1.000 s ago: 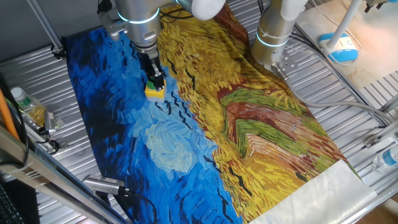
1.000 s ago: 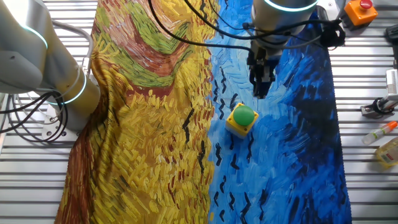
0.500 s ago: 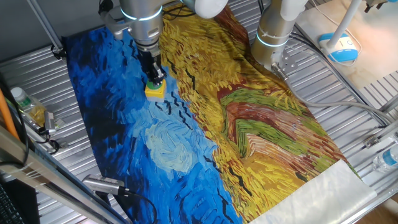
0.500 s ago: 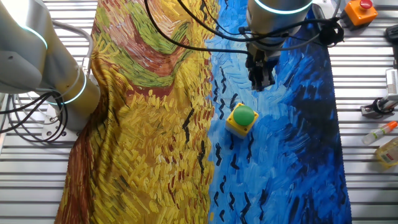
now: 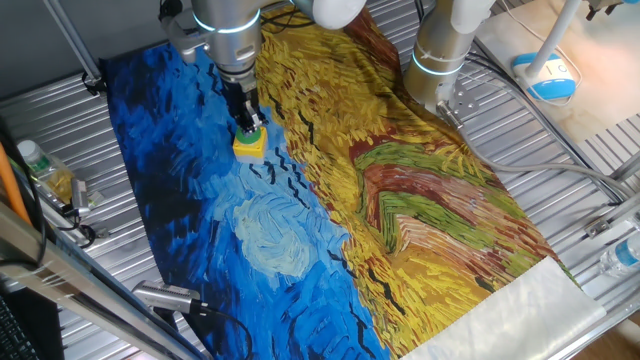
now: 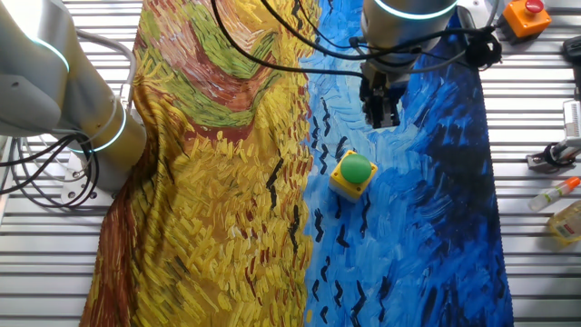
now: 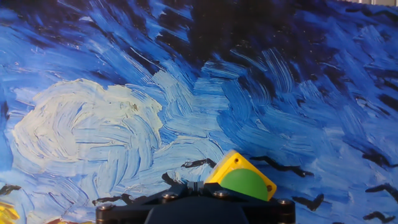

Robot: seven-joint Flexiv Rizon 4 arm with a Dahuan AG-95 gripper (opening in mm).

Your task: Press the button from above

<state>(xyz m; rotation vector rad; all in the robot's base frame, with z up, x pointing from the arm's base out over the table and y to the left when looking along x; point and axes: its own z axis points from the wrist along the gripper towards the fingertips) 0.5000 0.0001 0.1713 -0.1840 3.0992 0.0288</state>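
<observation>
The button is a small yellow box with a round green cap. It sits on the blue part of the painted cloth in one fixed view, in the other fixed view and at the bottom edge of the hand view. My gripper points straight down and hovers a little above the button. In the other fixed view the gripper stands above and behind the green cap. In the hand view the gripper's fingertips meet with no gap, and nothing is between them.
A painted cloth, blue and yellow, covers the table. A second arm's base stands at the cloth's yellow side. An orange box with a red button and small bottles lie on the metal slats beside the blue edge.
My gripper has stayed a little above the button over the last second. The button has not moved.
</observation>
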